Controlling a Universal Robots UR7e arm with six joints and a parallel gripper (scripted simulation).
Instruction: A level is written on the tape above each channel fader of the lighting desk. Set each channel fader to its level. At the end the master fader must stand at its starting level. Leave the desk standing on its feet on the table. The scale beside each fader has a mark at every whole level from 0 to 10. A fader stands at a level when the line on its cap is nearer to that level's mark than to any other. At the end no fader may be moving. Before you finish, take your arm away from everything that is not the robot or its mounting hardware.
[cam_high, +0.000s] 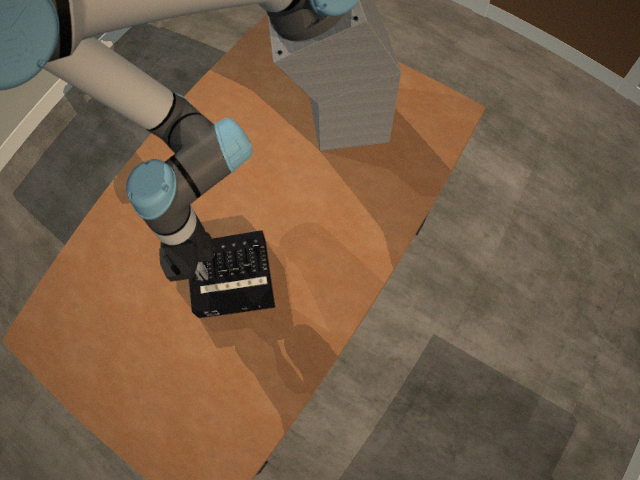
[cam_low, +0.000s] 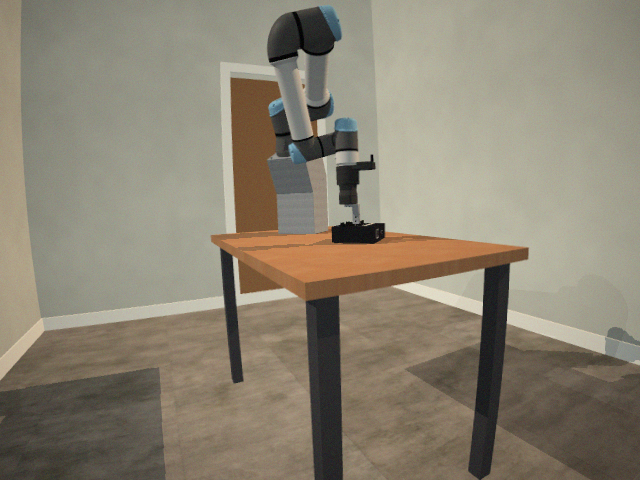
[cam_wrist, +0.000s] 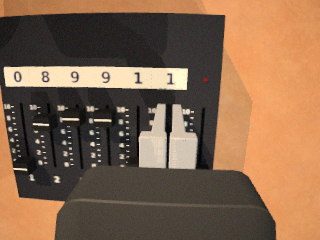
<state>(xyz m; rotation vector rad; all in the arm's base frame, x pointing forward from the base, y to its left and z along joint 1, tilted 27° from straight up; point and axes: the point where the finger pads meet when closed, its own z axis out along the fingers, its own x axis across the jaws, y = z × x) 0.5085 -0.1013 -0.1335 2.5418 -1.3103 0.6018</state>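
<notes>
The black box-shaped lighting desk (cam_high: 235, 301) (cam_low: 355, 234) (cam_wrist: 100, 45) sits on the orange-brown wooden table (cam_high: 129, 361) (cam_low: 413, 263). Below its cream tape (cam_high: 233, 284) (cam_wrist: 95, 73), faders one to four appear set to 0, 8, 9, 9. Five, low and partly hidden, is uncertain; six, beneath the closed, empty grey metal gripper (cam_high: 203, 277) (cam_low: 356, 222) (cam_wrist: 168, 119), probably remains. The master's cap is hidden; withdrawing remains.

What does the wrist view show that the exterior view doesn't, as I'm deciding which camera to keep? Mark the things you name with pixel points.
Only wrist: readable numbers on the tape (cam_wrist: 96, 78), and a red dot (cam_wrist: 205, 80).

Only exterior: the table's legs (cam_low: 324, 382) and a brown door (cam_low: 253, 155).

Both: the lighting desk (cam_low: 354, 235) (cam_wrist: 115, 40), the tabletop (cam_low: 413, 258) (cam_wrist: 280, 125) and the closed jaws.
</notes>
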